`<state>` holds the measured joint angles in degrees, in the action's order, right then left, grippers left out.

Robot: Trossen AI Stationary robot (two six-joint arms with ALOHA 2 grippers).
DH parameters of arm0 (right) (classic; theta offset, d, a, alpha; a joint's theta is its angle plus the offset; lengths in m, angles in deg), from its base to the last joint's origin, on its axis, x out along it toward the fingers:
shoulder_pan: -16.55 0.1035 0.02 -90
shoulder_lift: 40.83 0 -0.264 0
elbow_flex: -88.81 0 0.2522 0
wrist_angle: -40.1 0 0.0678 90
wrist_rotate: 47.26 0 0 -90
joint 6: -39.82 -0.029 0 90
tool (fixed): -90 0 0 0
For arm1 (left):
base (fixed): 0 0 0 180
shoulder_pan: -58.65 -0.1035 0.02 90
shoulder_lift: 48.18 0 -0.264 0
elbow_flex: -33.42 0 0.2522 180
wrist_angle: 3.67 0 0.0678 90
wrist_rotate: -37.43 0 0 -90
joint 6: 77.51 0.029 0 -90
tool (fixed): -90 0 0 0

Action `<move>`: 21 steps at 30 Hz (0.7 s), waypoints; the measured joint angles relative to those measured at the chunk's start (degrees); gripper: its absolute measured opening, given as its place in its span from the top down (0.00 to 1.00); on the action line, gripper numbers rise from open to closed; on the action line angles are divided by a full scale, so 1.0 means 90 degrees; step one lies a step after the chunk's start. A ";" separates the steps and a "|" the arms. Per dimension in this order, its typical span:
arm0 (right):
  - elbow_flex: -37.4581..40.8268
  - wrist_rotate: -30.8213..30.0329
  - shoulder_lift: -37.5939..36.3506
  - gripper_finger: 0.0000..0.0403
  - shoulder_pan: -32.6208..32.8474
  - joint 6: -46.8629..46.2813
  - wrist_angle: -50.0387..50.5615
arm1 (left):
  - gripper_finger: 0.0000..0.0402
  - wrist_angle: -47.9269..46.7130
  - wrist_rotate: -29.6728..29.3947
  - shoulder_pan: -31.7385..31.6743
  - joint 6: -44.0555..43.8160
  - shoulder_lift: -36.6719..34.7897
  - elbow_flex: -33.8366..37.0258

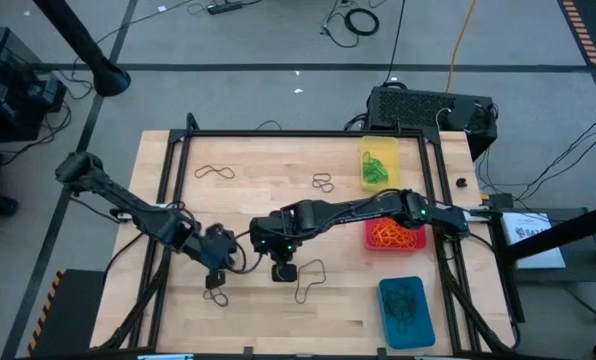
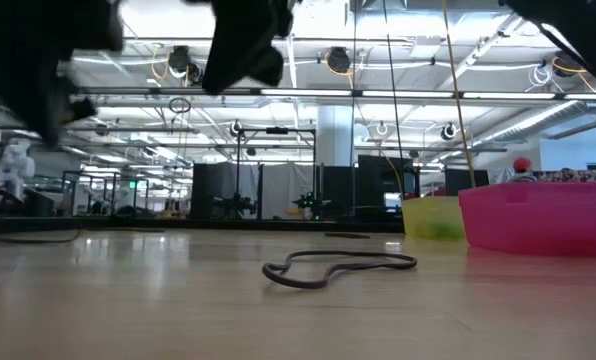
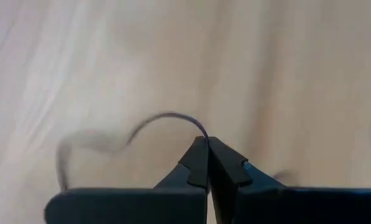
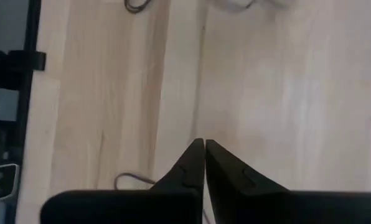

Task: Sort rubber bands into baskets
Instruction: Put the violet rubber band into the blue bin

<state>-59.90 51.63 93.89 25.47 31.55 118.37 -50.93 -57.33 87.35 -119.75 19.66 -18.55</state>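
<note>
Low over the table's front, left gripper [image 3: 206, 142] pinching a dark rubber band [image 3: 167, 118].

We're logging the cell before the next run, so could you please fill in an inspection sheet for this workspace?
Surface: wooden table, bare wood between items.
Job's things: yellow basket with green bands, red basket with orange bands, blue basket with dark bands; three loose dark rubber bands on the wood, one near the front.
Clutter: a small black object at the table's right edge.
Grippers: left gripper shut on a dark rubber band; right gripper shut, nothing seen in it.
Cables: black cables on the floor beyond the table.
Surroundings: black box behind the table; open hall in the low view.
</note>
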 joint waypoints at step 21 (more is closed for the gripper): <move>0.0000 -0.0118 -0.0268 0.75 0.0266 0.0328 -0.1105 | 1.00 0.2618 0.0440 -0.0288 0.0593 -0.0567 -0.0071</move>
<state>-59.90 50.57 91.48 27.87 34.50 108.42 -27.37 -53.37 84.76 -114.41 14.56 -19.19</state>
